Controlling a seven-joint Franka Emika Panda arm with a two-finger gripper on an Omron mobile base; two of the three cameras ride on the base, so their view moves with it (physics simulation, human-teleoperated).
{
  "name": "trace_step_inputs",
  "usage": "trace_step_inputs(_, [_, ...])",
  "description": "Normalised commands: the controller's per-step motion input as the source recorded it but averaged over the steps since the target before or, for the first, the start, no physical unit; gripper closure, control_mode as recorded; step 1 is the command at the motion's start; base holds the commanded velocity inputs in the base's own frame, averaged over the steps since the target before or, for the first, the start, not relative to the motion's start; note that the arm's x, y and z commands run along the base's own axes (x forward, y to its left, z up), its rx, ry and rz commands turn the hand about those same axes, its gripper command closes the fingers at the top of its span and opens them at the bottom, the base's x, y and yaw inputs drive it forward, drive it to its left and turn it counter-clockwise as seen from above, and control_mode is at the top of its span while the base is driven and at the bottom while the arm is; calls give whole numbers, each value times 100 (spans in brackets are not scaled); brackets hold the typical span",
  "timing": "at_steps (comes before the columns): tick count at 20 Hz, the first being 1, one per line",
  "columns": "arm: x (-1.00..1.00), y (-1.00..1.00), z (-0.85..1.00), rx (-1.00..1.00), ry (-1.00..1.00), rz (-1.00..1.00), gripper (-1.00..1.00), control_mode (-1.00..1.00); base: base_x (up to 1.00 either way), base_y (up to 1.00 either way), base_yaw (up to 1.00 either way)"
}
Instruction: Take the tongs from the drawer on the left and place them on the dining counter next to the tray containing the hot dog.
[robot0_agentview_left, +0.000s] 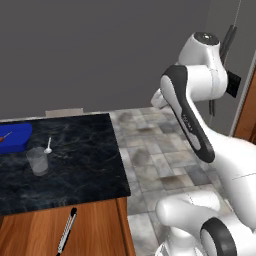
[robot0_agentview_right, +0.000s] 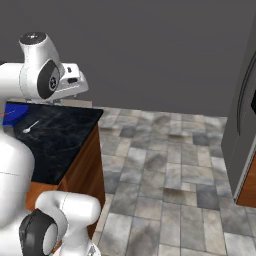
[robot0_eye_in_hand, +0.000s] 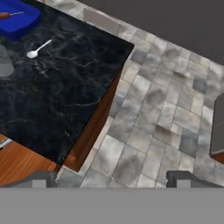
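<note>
Tongs (robot0_agentview_left: 67, 231) lie against the wooden base, well below the wide-open tool (robot0_eye_in_hand: 111, 178).

Arm (robot0_agentview_left: 192, 117) raised, fingers (robot0_eye_in_hand: 181, 178) wide apart

Three cameras around the end of the dining counter (robot0_agentview_left: 75, 150)

The left base view looks forward and down from behind the arm, close over the counter's near edge and right corner. The right base view faces the same corner from the other side, taking in more tiled floor (robot0_agentview_right: 165, 170). The hand view looks steeply down on that corner from above. All three share the black top, the tray (robot0_agentview_left: 15, 137) and the white spoon (robot0_eye_in_hand: 37, 49).
</note>
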Motion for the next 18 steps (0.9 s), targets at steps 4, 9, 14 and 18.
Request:
trace_step_inputs(4, [79,0,-40,2,13,0,-100,-100,0,0,0])
trace_step_inputs(9, [50,0,-82,0,9,0,-100,-100,0,0,0])
trace_step_inputs(14, [1,-1,-90,0,3,-1,-100,-100,0,0,0])
trace_step_inputs(18, [-47,-9,-78,0,0,-11,-100,-100,0,0,0])
